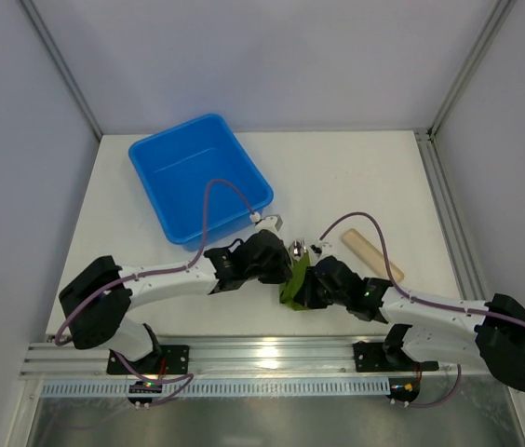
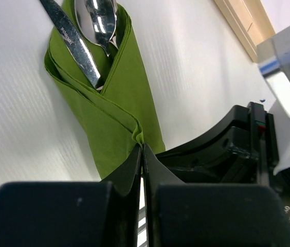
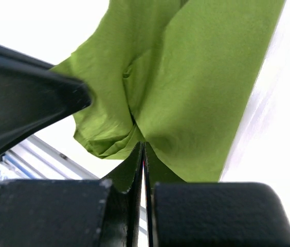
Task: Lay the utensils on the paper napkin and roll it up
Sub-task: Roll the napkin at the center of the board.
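We see left gripper fingers pressed together on fold of green napkin. Right gripper likewise pinches it, likely stopping roll unwinding. Spoon, knife poke out at 12 o'clock.

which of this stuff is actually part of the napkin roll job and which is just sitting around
Part of the job: green napkin; knife and spoon tucked inside it.
Just lying about: blue bin; beige wooden stick.
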Robot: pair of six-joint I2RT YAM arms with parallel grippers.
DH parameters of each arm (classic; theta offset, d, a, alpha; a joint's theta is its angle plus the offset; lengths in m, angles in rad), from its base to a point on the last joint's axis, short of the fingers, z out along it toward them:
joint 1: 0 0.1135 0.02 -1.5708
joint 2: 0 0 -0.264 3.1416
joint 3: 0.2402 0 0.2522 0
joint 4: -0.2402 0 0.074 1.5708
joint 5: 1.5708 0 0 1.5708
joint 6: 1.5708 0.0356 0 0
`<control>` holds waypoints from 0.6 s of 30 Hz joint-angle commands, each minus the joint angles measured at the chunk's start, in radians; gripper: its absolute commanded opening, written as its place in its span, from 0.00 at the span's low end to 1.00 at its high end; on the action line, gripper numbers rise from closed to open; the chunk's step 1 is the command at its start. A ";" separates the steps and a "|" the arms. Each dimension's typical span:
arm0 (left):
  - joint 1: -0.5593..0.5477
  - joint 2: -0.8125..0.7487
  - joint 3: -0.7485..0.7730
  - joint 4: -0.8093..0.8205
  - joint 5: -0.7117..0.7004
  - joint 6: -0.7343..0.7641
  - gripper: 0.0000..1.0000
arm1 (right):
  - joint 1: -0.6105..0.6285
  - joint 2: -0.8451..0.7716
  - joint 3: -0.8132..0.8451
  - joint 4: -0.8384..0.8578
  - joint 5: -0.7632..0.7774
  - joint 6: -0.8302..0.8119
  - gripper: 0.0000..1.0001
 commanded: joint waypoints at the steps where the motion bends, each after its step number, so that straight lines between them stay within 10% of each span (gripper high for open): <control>1: -0.006 0.004 0.034 0.016 -0.022 0.019 0.00 | 0.002 -0.058 0.010 -0.024 0.039 0.001 0.04; 18: -0.006 0.002 0.042 0.015 -0.019 0.019 0.00 | 0.002 -0.014 -0.013 -0.013 0.059 -0.007 0.04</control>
